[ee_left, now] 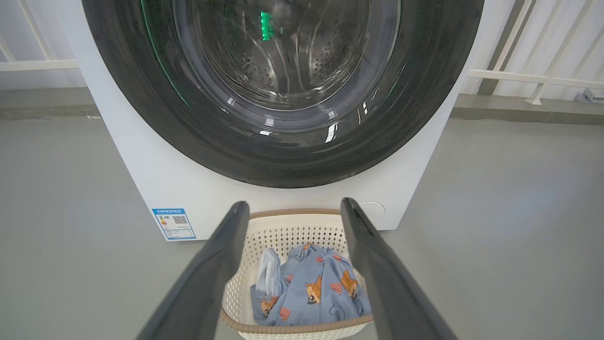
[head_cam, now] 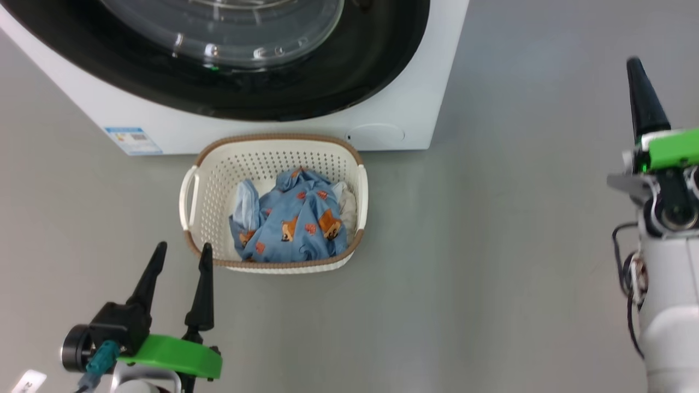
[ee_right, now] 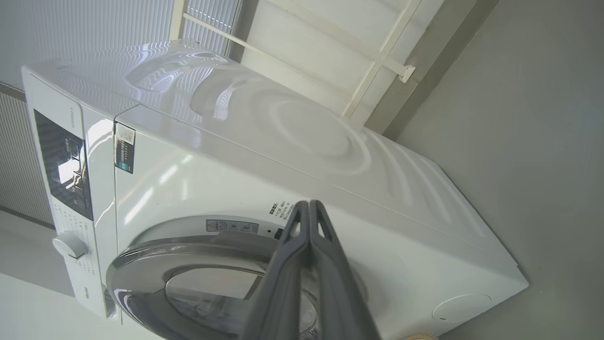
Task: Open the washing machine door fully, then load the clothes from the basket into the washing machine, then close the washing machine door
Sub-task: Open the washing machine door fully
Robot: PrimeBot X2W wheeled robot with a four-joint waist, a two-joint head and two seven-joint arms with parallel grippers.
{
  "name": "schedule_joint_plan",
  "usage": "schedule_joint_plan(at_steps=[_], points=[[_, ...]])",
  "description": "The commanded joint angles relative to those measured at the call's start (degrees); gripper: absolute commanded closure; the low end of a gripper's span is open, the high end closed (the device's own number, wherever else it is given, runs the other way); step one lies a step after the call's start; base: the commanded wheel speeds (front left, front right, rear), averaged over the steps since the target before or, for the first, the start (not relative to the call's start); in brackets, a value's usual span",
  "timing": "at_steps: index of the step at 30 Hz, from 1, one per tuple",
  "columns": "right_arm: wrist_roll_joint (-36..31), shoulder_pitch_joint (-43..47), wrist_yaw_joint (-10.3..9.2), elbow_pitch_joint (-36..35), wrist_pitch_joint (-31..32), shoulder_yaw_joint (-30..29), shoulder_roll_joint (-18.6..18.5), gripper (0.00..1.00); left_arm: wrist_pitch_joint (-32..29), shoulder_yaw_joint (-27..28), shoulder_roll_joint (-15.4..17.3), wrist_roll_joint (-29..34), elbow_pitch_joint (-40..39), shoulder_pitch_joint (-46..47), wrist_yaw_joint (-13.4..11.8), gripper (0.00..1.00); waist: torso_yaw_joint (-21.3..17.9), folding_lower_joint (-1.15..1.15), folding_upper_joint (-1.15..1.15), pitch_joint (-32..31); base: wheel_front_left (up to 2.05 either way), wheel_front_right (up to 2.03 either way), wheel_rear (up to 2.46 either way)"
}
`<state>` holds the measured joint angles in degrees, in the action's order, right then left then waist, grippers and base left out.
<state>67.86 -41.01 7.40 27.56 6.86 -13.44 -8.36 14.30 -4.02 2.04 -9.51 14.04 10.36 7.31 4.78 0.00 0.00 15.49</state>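
Now hovering with left gripper point(head_cam: 183, 246) spread wide and empty, right gripper point(head_cam: 636, 71) pinched shut on nothing. Facing one washing machine door point(ee_left: 283, 156), ajar, ahead of both: rigid, glossy, probably slippery, so hooking at its rim. Lying just beyond the left gripper: one basket point(head_cam: 218, 164) of soft, light clothes point(head_cam: 295, 224), number of pieces unclear.

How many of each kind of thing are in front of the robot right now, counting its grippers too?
White washing machine: 1
Perforated basket: 1
Heap of clothes: 1
Grippers: 2 (left gripper, right gripper)
Total: 5
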Motion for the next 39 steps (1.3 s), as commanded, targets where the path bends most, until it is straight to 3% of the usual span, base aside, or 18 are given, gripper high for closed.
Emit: schedule_joint_plan(at_steps=[1, 12, 26, 39], points=[[0.39, -2.15, 0.09, -1.17, 1.04, 1.11, -0.18, 1.00, 0.70, 1.55, 0.91, -0.30, -1.64, 1.74, 0.18, 0.00, 0.99, 0.00, 0.00, 1.46, 0.00, 0.00, 0.00], [0.70, -15.99, 0.09, 5.40, 15.72, 0.00, -1.69, 1.00, 0.70, -1.09, 0.86, -1.90, -2.42, 4.50, 0.18, 0.00, 3.94, 0.00, 0.00, 6.04, 0.00, 0.00, 0.00], [-9.07, -31.60, 0.09, 12.20, 21.69, -2.07, -0.36, 1.00, 0.70, -4.76, 0.85, -5.00, -3.17, 7.56, 0.18, 0.00, 8.38, 0.00, 0.00, 11.40, 0.00, 0.00, 0.00], [-18.78, -41.59, 0.09, 17.39, 23.24, -5.33, 2.40, 1.00, 0.70, -6.98, 0.84, -7.38, -3.81, 9.13, 0.15, 0.00, 10.86, 0.00, 0.00, 14.31, 0.00, 0.00, 0.00]])
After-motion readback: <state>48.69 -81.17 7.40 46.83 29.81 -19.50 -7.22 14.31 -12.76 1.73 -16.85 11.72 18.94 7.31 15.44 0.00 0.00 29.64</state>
